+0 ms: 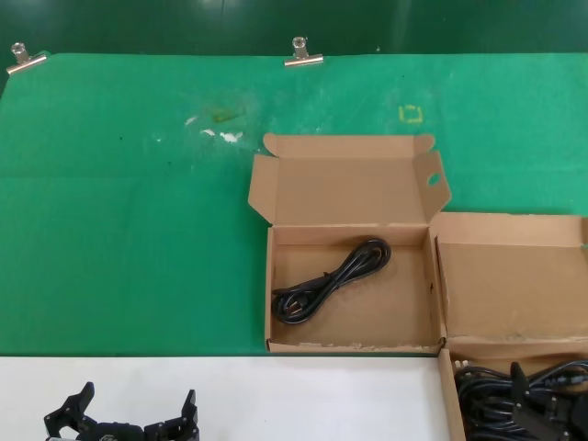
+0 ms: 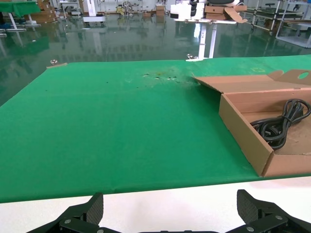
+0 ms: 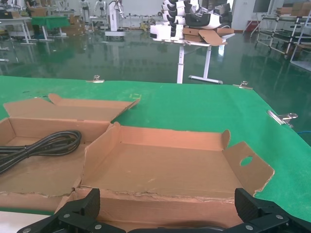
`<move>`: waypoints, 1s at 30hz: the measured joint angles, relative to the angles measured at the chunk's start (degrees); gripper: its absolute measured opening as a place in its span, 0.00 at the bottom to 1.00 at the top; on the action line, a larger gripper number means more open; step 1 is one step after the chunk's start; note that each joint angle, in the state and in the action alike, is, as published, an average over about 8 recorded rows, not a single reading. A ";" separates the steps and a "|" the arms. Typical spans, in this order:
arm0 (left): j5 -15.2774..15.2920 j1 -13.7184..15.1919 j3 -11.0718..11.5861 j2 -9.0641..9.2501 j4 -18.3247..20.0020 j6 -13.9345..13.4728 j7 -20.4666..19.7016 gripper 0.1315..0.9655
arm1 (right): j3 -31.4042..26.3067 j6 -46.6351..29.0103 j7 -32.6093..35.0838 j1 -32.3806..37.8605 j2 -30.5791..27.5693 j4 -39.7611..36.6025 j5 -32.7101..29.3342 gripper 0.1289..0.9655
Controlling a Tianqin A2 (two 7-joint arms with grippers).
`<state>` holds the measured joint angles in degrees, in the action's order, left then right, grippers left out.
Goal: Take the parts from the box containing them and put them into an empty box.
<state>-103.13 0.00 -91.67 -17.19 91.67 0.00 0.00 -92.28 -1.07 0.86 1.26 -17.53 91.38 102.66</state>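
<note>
Right gripper (image 1: 544,404): jaws spread wide, low over the cable pile (image 1: 487,395) at the head view's 5 o'clock corner; nothing seen clamped between its fingers.
Cable pile: directly beneath that gripper, inside the source box (image 1: 448,400); black rubbery coils, tangled and overlapping, so I judge one bundle may drag its neighbours.
Key relation: receiving box (image 1: 268,294) lies at about 10 o'clock from the right gripper, and the source box's raised lid (image 1: 510,285) stands just beside it.
Lone cable (image 1: 333,278): already in the receiving box, a loose figure-eight coil, long axis running 8 o'clock to 2 o'clock.
Boxes: shallow brown cardboard, matte, thin walls with ragged front edges, lids hinged back towards 12 o'clock.
Left gripper (image 1: 138,400): wide open and empty, parked over the white table edge (image 1: 276,404) at 7 o'clock, well apart from both boxes.
Nearer arm: right, by far.
Surface: green mat (image 1: 129,239), flat, faintly scuffed.
</note>
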 joint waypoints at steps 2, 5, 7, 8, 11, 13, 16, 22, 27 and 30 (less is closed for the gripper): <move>0.00 0.00 0.00 0.00 0.00 0.00 0.00 1.00 | 0.00 0.00 0.00 0.00 0.00 0.00 0.00 1.00; 0.00 0.00 0.00 0.00 0.00 0.00 0.00 1.00 | 0.00 0.00 0.00 0.00 0.00 0.00 0.00 1.00; 0.00 0.00 0.00 0.00 0.00 0.00 0.00 1.00 | 0.00 0.00 0.00 0.00 0.00 0.00 0.00 1.00; 0.00 0.00 0.00 0.00 0.00 0.00 0.00 1.00 | 0.00 0.00 0.00 0.00 0.00 0.00 0.00 1.00; 0.00 0.00 0.00 0.00 0.00 0.00 0.00 1.00 | 0.00 0.00 0.00 0.00 0.00 0.00 0.00 1.00; 0.00 0.00 0.00 0.00 0.00 0.00 0.00 1.00 | 0.00 0.00 0.00 0.00 0.00 0.00 0.00 1.00; 0.00 0.00 0.00 0.00 0.00 0.00 0.00 1.00 | 0.00 0.00 0.00 0.00 0.00 0.00 0.00 1.00; 0.00 0.00 0.00 0.00 0.00 0.00 0.00 1.00 | 0.00 0.00 0.00 0.00 0.00 0.00 0.00 1.00; 0.00 0.00 0.00 0.00 0.00 0.00 0.00 1.00 | 0.00 0.00 0.00 0.00 0.00 0.00 0.00 1.00; 0.00 0.00 0.00 0.00 0.00 0.00 0.00 1.00 | 0.00 0.00 0.00 0.00 0.00 0.00 0.00 1.00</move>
<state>-103.13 0.00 -91.67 -17.19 91.67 0.00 0.00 -92.28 -1.07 0.86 1.26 -17.53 91.38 102.66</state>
